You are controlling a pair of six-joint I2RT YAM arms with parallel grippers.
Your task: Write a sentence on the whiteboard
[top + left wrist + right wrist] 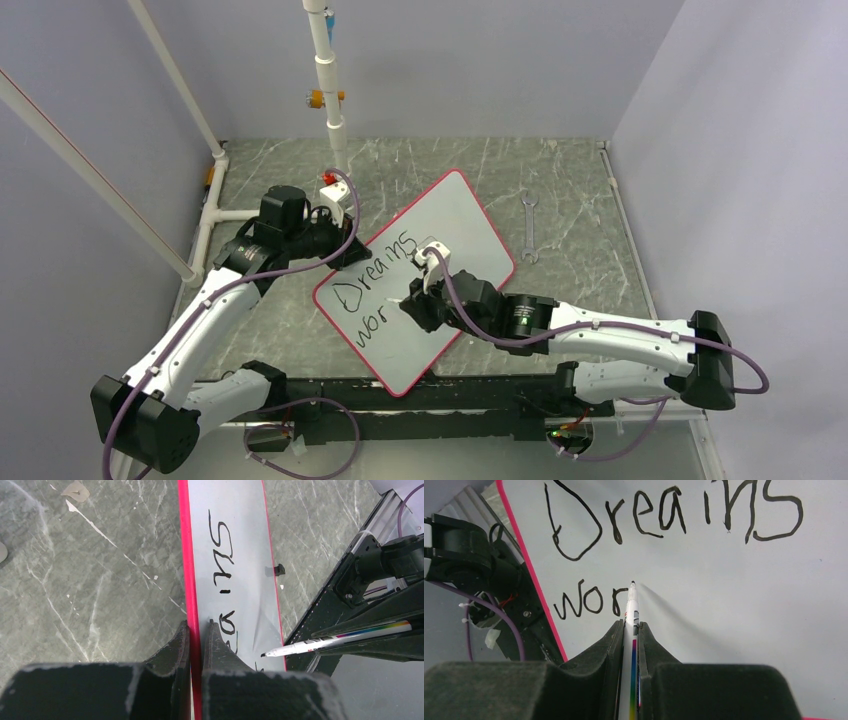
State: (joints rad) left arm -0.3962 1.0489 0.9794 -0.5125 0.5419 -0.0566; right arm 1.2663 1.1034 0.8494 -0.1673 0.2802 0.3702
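- My right hand [630, 628] is shut tight on a pen [631, 605]. The pen sticks out from between my two fingers, low in the middle of the right wrist view.
- The pen tip sits at the top of the "r" in "wor". I cannot tell if it is touching the board or is just above it.
- My left hand [198, 627] is pinched narrow on the red rim of the whiteboard [462, 215], holding it.
- The whiteboard is turned at a slant in the middle of the top view, held up off the counter [585, 190].
- The sentence [674, 515] has "Dreams" on the first line and only "wor" under it, so I think I am part way through the second word.
- Next I think I need a "t" just to the right of the "r". That calls for a light press, a short stroke, and my left hand not letting the board slide.
- A wrench [528, 228] lies on the counter to the right of the board, apart from it.
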